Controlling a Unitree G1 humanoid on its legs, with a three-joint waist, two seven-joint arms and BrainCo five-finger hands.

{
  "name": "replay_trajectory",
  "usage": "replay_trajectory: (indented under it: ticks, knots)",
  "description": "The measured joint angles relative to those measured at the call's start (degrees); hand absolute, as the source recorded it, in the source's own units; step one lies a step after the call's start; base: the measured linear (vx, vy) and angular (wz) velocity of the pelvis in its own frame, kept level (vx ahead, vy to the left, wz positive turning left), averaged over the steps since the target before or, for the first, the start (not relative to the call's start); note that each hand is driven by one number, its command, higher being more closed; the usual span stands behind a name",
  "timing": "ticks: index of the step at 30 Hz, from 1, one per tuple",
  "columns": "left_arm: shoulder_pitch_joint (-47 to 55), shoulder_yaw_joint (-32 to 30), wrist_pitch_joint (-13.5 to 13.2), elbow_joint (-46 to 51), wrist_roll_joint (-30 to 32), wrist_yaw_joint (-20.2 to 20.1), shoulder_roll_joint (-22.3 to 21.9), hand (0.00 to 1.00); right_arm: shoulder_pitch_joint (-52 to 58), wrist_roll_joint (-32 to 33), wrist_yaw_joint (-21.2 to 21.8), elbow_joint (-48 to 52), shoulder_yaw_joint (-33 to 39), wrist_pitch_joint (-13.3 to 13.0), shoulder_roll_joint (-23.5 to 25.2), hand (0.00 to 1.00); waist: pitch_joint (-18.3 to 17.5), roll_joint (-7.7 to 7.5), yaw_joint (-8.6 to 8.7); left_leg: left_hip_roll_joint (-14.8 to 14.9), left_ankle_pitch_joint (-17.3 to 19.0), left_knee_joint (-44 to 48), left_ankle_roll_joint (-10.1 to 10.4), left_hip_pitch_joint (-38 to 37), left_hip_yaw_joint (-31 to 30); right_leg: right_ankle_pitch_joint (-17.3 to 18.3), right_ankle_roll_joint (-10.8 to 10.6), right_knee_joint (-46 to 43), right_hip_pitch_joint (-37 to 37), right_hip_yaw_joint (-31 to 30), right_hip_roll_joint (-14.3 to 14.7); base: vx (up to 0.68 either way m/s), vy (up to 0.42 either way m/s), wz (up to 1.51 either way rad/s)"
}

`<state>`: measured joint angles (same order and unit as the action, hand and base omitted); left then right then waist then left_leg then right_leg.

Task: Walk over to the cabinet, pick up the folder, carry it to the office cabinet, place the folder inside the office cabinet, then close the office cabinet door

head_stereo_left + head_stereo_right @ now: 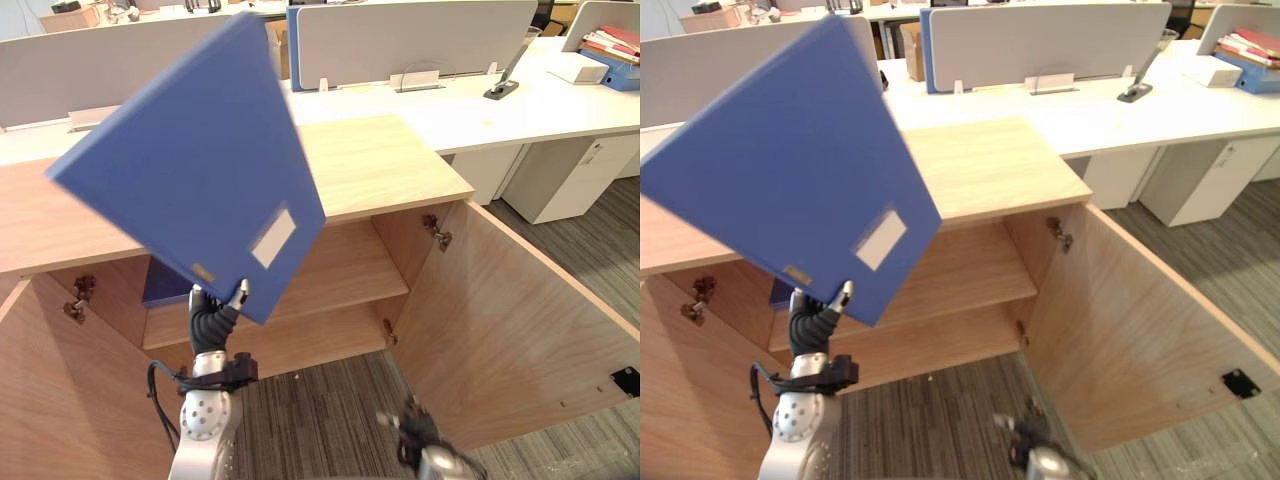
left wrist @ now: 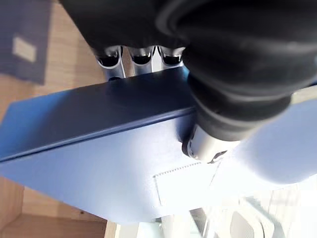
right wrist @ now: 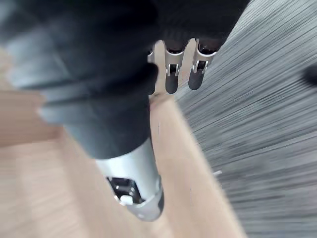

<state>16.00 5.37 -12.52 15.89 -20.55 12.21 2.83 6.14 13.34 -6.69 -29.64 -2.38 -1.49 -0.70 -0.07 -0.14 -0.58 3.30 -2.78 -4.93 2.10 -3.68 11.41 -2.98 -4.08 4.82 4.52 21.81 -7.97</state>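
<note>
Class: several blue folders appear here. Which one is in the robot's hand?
The big blue folder raised at a tilt before the cabinet, gripped at its lower corner by the left hand. A second folder lies flat on the cabinet's shelf.

Left arm (image 1: 205,425) rises upright from lower left. Left hand (image 1: 212,318) is clamped on the lower corner of the blue folder (image 1: 200,150), fingers (image 2: 141,55) on one face and thumb (image 2: 205,144) pressed on the other. Right hand (image 3: 114,59) hangs low at lower right, fingers relaxed, holding nothing.
</note>
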Motion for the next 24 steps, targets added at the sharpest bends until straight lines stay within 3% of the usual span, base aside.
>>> replay_trajectory:
  ticks: [2, 6, 13, 18, 24]
  knots:
    - [1.56, -1.97, -0.01, -0.01, -8.09, -3.00, -1.09, 1.00, 0.00, 3.51, 1.55, 11.32, -1.24, -1.26, 0.15, 0.00, -0.15, -0.15, -0.19, -0.01, -0.09, 0.03, 0.01, 1.20, 0.00, -0.03, 0.00, -0.01, -1.21, -0.03, 0.03, 0.00, 0.000, 0.00]
    - [1.90, -5.36, 0.02, 0.00, -13.26, -6.22, -1.71, 1.00, -0.59, 8.59, 5.67, 23.80, -1.66, -2.31, 0.18, 0.00, 0.27, -1.06, -0.20, -0.02, -0.13, 0.11, 0.05, 1.39, -0.03, -0.04, 0.00, -0.03, -1.36, -0.03, 0.06, 0.00, 0.000, 0.00]
    - [1.06, -8.21, 0.39, 0.04, -12.26, -9.41, -1.65, 1.00, -13.99, 9.36, 11.61, 35.96, -0.07, -3.35, -5.87, 0.00, 0.70, -1.94, -0.30, -0.09, 0.09, 0.27, -0.09, 0.53, -0.11, -0.03, 0.01, -0.04, -0.45, -0.09, -0.04, -0.03, 0.006, 0.00]
    - [1.01, -7.51, 0.38, 0.04, -9.74, -10.17, -1.45, 1.00, -21.82, 12.45, 13.49, 36.99, -0.02, -3.66, -9.07, 0.00, 0.70, -1.94, -0.70, 0.03, 0.09, 0.41, -0.10, 0.59, -0.24, -0.02, 0.01, -0.06, -0.40, -0.11, 0.09, -0.05, 0.006, 0.01]
    - [-1.55, -4.40, 0.37, 0.04, -3.64, -11.79, 1.33, 1.00, -33.09, 12.51, 14.55, 33.32, -7.42, -3.91, -13.45, 0.00, 0.67, -1.88, -0.79, 0.02, 0.08, 0.42, -0.09, 0.60, -0.23, -0.03, 0.01, -0.08, -0.43, -0.11, 0.09, 0.00, 0.000, 0.00]
